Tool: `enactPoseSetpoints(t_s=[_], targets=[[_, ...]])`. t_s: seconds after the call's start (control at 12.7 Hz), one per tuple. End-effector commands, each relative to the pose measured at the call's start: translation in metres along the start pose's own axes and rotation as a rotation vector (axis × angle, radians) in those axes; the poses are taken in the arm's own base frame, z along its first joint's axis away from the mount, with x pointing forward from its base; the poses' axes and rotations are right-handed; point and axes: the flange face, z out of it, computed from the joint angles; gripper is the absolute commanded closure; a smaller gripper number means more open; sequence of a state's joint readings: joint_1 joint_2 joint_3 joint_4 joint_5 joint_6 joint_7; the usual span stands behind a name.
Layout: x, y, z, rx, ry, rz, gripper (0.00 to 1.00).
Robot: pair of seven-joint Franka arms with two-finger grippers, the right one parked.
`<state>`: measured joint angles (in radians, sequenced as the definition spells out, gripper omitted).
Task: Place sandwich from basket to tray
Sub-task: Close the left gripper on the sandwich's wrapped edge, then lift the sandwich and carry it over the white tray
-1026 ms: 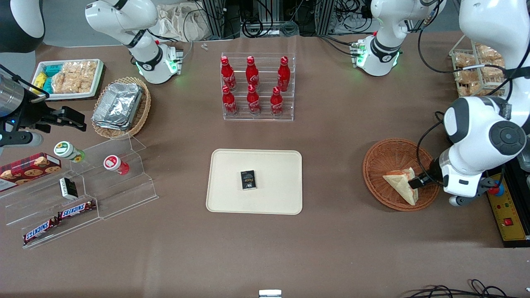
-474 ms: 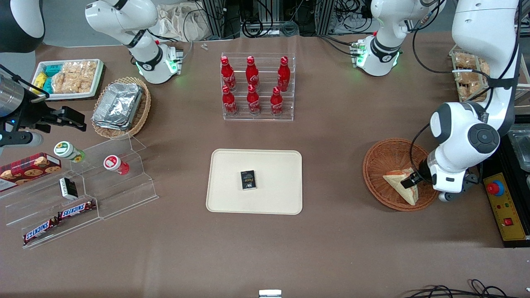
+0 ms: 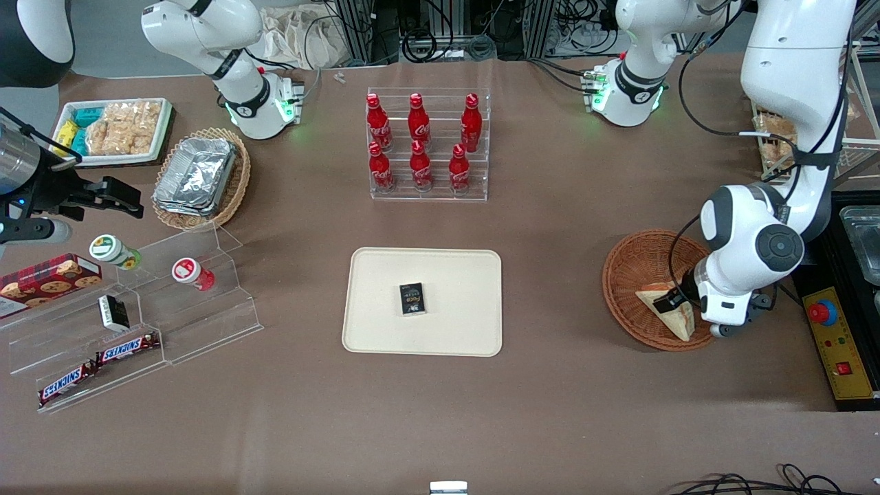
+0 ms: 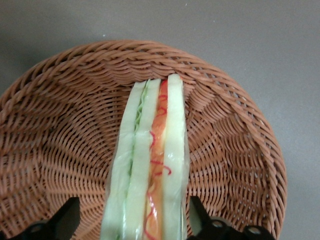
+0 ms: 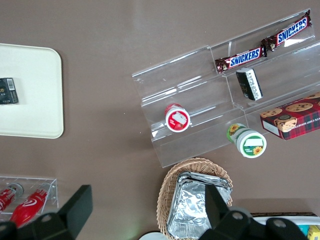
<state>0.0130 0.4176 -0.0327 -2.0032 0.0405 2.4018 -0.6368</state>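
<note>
Where nearest the front camera, Snickers bars (image 3: 96, 363): lying on the lowest step of a clear stepped stand (image 3: 137, 309), toward the parked arm's end of the table.
Tray (image 3: 454, 330): cream, flat on the table mid-way along, a small black box (image 3: 412, 299) resting on it; no sandwich on it.
Sandwich (image 3: 677, 317): standing on edge inside the basket, cut face with green and red-orange filling turned up toward the wrist camera (image 4: 150, 165); not yet lifted out.
Gripper (image 3: 670, 301): low over the basket at the sandwich; in the wrist view, one dark finger (image 4: 62, 220) on each flank of the wedge, spread wider than the bread, with wicker showing in the gap on both sides.
Basket (image 3: 636, 265): reddish-brown wicker, round, toward the working arm's end of the table, well apart from the tray.
Cola bottles (image 3: 421, 141): six red ones upright in a clear rack, farther from the front camera than the tray.
</note>
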Motion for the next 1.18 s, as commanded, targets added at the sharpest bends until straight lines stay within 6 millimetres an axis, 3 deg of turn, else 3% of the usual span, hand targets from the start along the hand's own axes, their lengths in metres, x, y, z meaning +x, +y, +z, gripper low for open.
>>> enactPoseSetpoints(t_s=[0.0, 0.32, 0.55, 0.71, 0.79, 0.95, 1.11], targets=[[0.013, 0.010, -0.013, -0.027, 0.021, -0.041, 0.97], [0.015, 0.017, -0.010, -0.029, 0.025, -0.060, 1.00], [0.017, 0.021, -0.046, -0.031, 0.035, -0.039, 1.00], [0.016, 0.023, -0.089, -0.033, 0.054, -0.023, 1.00], [0.017, 0.028, -0.121, -0.019, 0.039, 0.019, 1.00], [0.013, 0.051, -0.190, 0.032, -0.057, 0.132, 1.00], [-0.005, 0.077, -0.242, 0.040, -0.098, 0.266, 1.00]])
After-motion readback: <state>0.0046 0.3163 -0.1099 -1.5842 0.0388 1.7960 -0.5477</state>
